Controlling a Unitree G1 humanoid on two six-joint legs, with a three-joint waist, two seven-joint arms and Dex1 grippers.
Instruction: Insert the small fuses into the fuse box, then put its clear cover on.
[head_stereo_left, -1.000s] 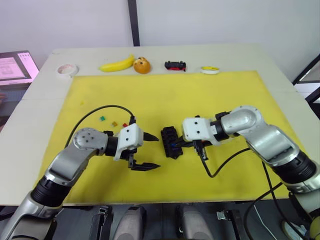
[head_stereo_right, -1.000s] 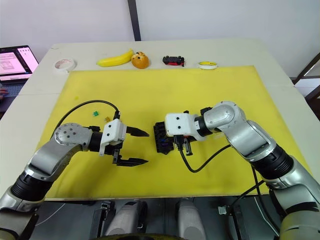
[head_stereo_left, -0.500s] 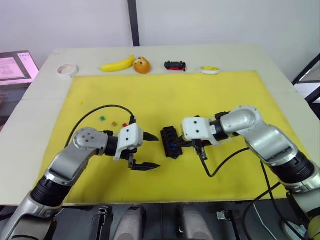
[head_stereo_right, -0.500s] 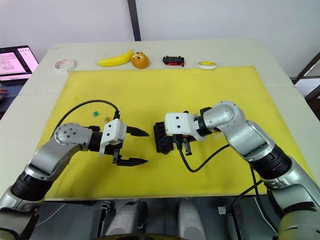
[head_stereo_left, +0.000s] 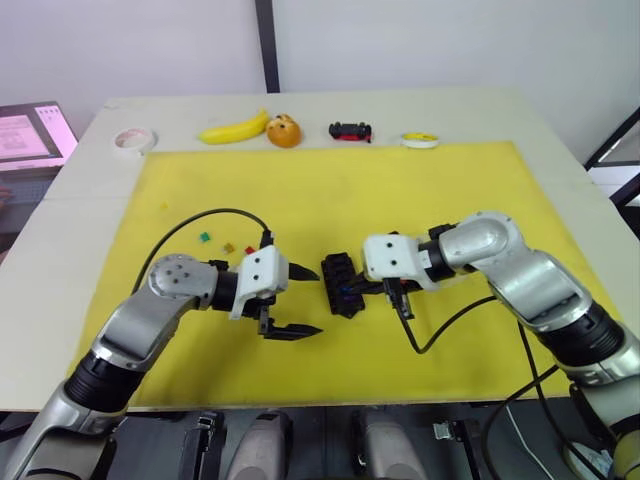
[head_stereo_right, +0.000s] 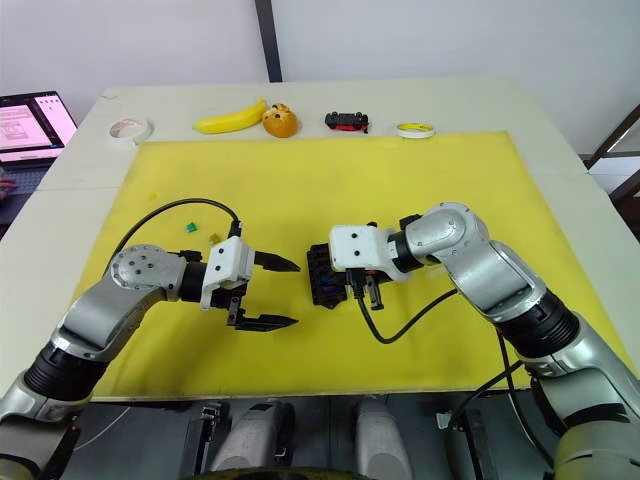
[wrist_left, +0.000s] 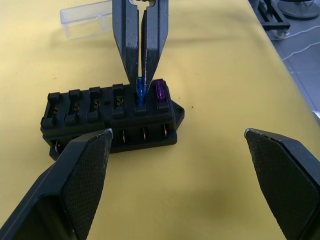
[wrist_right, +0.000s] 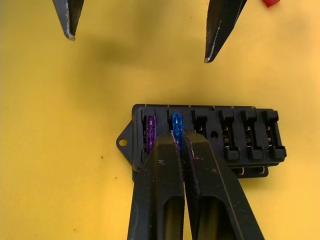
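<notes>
The black fuse box (head_stereo_left: 342, 285) lies on the yellow mat (head_stereo_left: 330, 190) between my two grippers. A purple fuse (wrist_left: 159, 90) sits in its end slot. My right gripper (wrist_right: 178, 137) is shut on a blue fuse (wrist_left: 140, 92) that stands in the slot beside the purple one. My left gripper (head_stereo_left: 312, 300) is open just left of the box, with nothing between its fingers. Green (head_stereo_left: 204, 238), olive (head_stereo_left: 228, 247) and red (head_stereo_left: 250, 250) fuses lie loose on the mat behind my left arm. The clear cover (wrist_left: 85, 20) rests on the mat behind the right gripper.
Along the table's far edge sit a white tape roll (head_stereo_left: 132, 139), a banana (head_stereo_left: 235, 128), an orange fruit (head_stereo_left: 285, 130), a small toy car (head_stereo_left: 350, 130) and a yellow roll (head_stereo_left: 421, 140). A laptop (head_stereo_left: 25, 130) stands at the far left.
</notes>
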